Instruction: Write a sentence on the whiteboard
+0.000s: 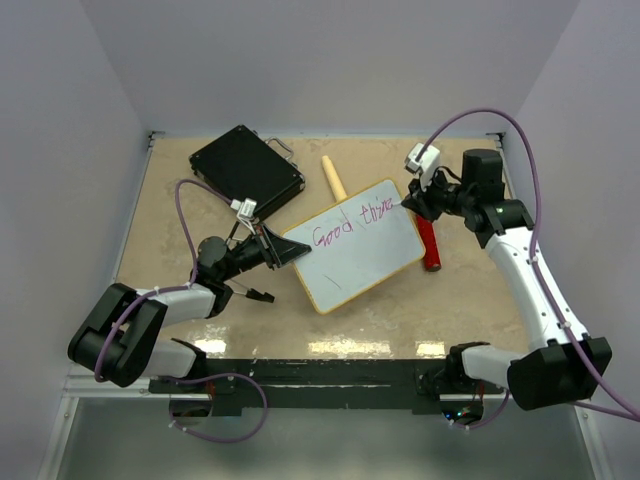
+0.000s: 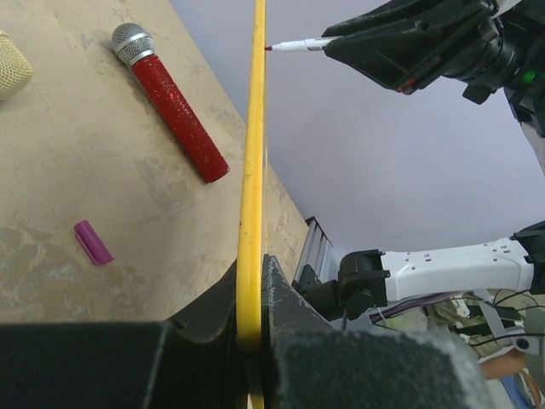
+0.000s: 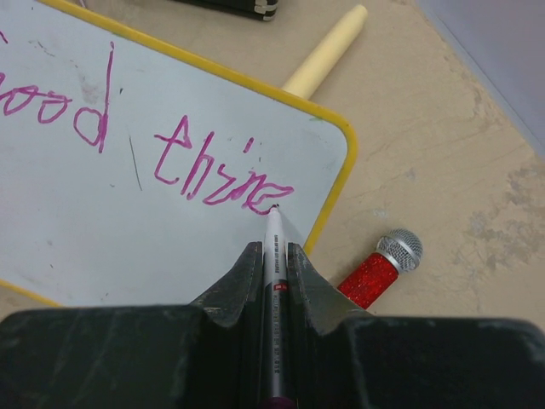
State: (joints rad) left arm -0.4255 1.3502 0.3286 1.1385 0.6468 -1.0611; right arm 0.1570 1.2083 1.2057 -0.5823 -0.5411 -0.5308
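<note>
Your left gripper (image 1: 285,250) is pinched shut on the near-left edge of the board (image 1: 365,255), its jaws narrow on the thin yellow frame. From the left wrist you see that frame edge-on, running straight up from between the fingers (image 2: 285,307). The board sits slantwise in the middle of the table (image 1: 150,230), its long side running from near left to far right. Your right gripper (image 1: 412,200) is closed tight on a marker (image 3: 274,256). The marker lies in the groove between the jaws, its tip down on the board's white face near the far-right corner. The tip touches the end of the last stroke of the words (image 1: 355,225). They make one magenta line along the far edge, "Good" and then a second word that reads roughly like "thine". You can also see a thin dark mark between the two words. A red mic (image 1: 430,248) lies just beside the board's right edge, partly hidden under your right arm. A cream stick (image 1: 333,178) pokes out from behind the board's far edge. A black case (image 1: 245,170) lies at the far left, apart from the board. In the left wrist view, a purple cap (image 2: 94,242) lies on the table near the mic.
</note>
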